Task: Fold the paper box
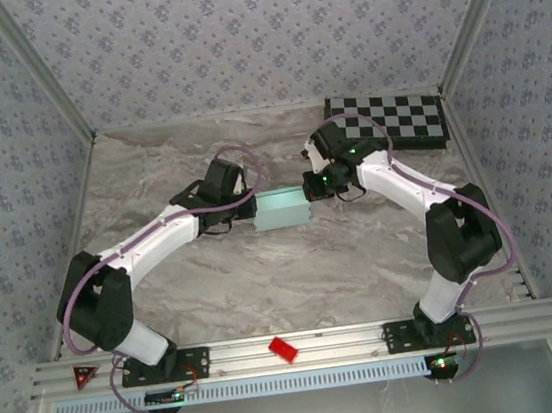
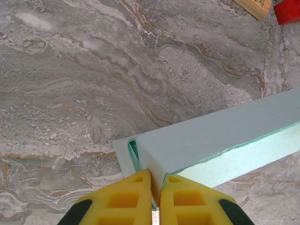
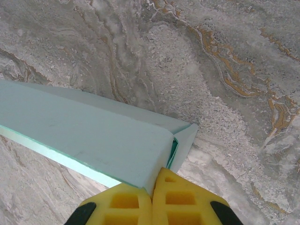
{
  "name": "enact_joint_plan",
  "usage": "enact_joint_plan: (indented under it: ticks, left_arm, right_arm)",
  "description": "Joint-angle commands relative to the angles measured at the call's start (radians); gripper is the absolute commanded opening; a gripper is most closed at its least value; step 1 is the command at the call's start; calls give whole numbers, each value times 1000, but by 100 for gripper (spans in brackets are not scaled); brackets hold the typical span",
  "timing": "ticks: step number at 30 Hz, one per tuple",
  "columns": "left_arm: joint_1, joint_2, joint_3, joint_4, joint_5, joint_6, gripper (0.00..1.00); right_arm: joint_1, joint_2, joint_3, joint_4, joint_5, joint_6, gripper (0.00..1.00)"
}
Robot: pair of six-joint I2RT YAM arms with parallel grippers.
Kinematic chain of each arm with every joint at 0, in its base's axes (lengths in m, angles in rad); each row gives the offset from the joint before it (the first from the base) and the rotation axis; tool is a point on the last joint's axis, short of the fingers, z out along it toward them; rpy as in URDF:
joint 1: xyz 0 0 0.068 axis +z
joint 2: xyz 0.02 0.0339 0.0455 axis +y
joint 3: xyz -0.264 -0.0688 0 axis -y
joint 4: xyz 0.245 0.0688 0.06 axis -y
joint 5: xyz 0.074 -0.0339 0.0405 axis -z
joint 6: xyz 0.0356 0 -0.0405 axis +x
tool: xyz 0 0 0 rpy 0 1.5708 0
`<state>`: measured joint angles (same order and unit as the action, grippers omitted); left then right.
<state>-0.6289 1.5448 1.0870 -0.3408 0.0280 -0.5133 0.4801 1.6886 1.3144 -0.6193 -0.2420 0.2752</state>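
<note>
The paper box (image 1: pixel 282 209) is a pale mint card box lying at the middle of the marble table between the two arms. My left gripper (image 1: pixel 249 206) holds its left end; in the left wrist view the yellow fingers (image 2: pixel 131 199) pinch the end flap of the paper box (image 2: pixel 220 129). My right gripper (image 1: pixel 311 186) holds the right end, its yellow fingers (image 3: pixel 183 199) closed on the card edge of the paper box (image 3: pixel 84 126). A side flap stands slightly ajar at each end, showing a darker green inside.
A black-and-white checkered board (image 1: pixel 388 119) lies at the back right. A small red block (image 1: pixel 282 349) sits on the front rail, and a red object (image 2: pixel 287 11) beside a wooden piece (image 2: pixel 254 5) appears in the left wrist view. Patterned walls enclose the table.
</note>
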Motion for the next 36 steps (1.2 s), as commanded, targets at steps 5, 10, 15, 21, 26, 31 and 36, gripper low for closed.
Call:
enact_joint_plan:
  ticks: [5,10,15,21,26,31,36]
  left_arm:
    - [-26,9,-45,-74,11,-1,9]
    - [-33,16,-48,-78,1,-2,10]
    - [-37,21,-45,-85,-18,-4,10]
    - [-41,28,-45,-92,-38,-7,12]
    - [-45,27,-45,-94,-42,-7,14]
    - [-49,25,-44,-93,-43,-4,16]
    - [-48,16,-32,-99,-48,4,18]
  right_arm:
    - [32,5,-59,-57,7,-4,6]
    - [43,-6,-78,-44,33,-2,6]
    - [49,-12,-87,-31,57,2,6]
    - [61,-7,-94,-25,93,5,6]
    - [74,-11,-107,-21,114,9,6]
    - [81,-24,-113,-17,131,12,7]
    - [80,-46,-113,-13,133,16,9]
